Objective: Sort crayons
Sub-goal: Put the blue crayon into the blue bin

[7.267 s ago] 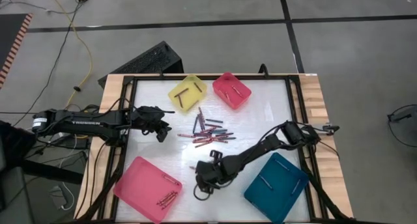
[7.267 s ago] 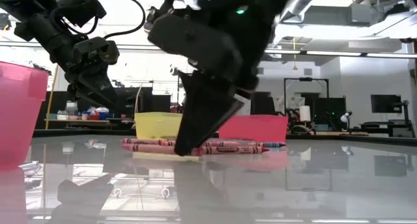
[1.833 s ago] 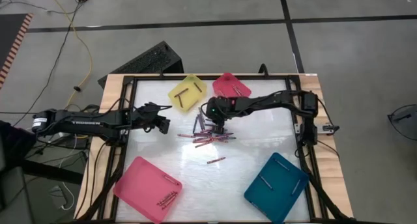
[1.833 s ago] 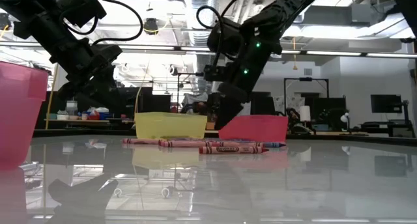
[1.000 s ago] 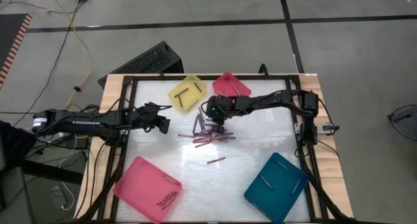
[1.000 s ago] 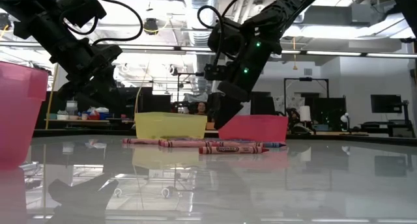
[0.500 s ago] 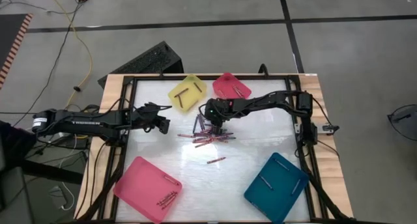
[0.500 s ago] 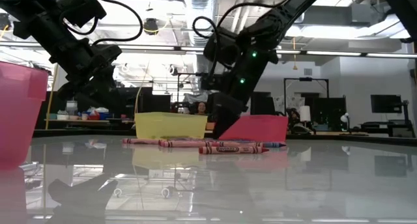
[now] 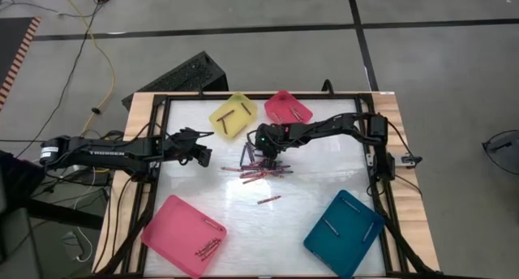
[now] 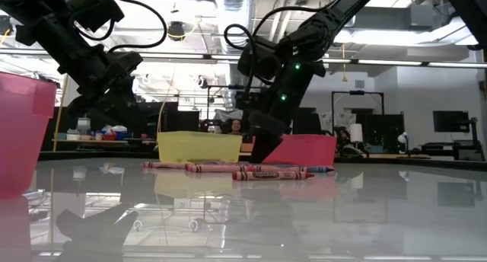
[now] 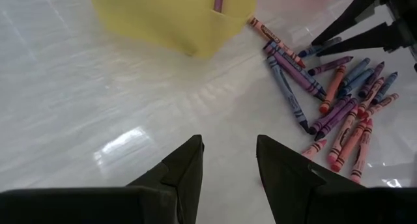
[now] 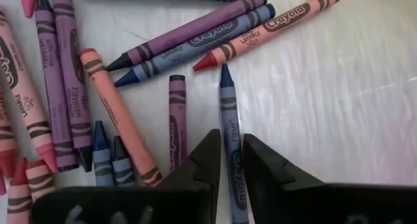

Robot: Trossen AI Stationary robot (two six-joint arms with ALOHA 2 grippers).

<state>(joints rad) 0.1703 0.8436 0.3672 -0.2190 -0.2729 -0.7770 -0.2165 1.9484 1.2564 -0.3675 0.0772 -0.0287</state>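
I saw the right gripper [image 12: 227, 160] low over the pile of crayons [image 9: 258, 163] in the middle of the table [image 9: 324, 173], its fingers narrowly apart around a blue crayon [image 12: 229, 138]; I could not tell if they pressed it. The left gripper [image 11: 228, 164] hung open beside the yellow tray [image 9: 233, 115], holding nothing. One crayon [image 9: 268, 199] lay apart from the pile.

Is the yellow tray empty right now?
No. In the high view the yellow tray holds dark crayons lying crossed inside it.
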